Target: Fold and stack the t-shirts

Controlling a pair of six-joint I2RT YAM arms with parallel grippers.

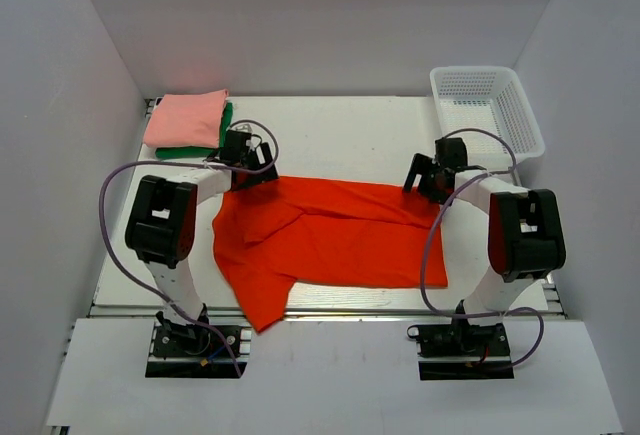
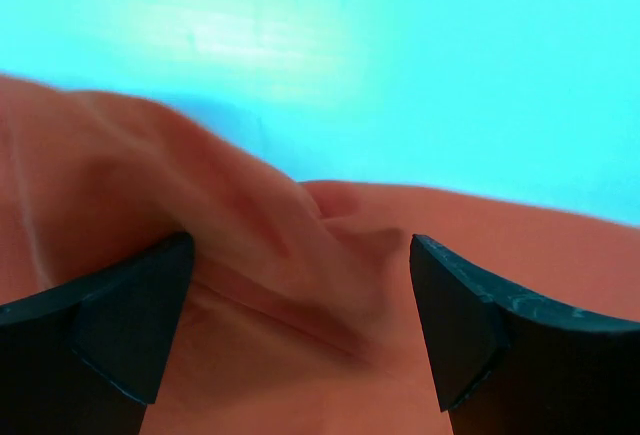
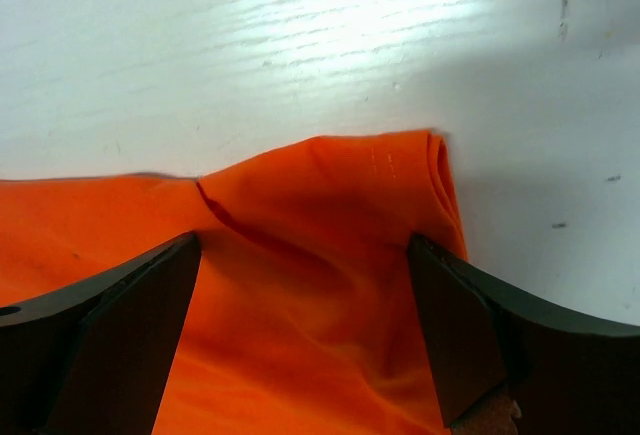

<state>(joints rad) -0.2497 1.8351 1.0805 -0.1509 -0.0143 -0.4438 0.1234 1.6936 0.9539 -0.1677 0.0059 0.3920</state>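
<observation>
Left tool (image 2: pixel 300 247), right tool (image 3: pixel 300 245) gape over orange-red t-shirt (image 1: pixel 340 240), basket (image 1: pixel 524 120) apart.

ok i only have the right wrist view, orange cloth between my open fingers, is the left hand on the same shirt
observer: yes, the left hand is open at the far left corner of the orange-red shirt, cloth between its fingers
operator: any shirts folded already
observer: two, a pink shirt stacked on a green shirt, far left of the table
operator: where's the basket
observer: the white basket stands at the far right, beyond the right hand
</observation>
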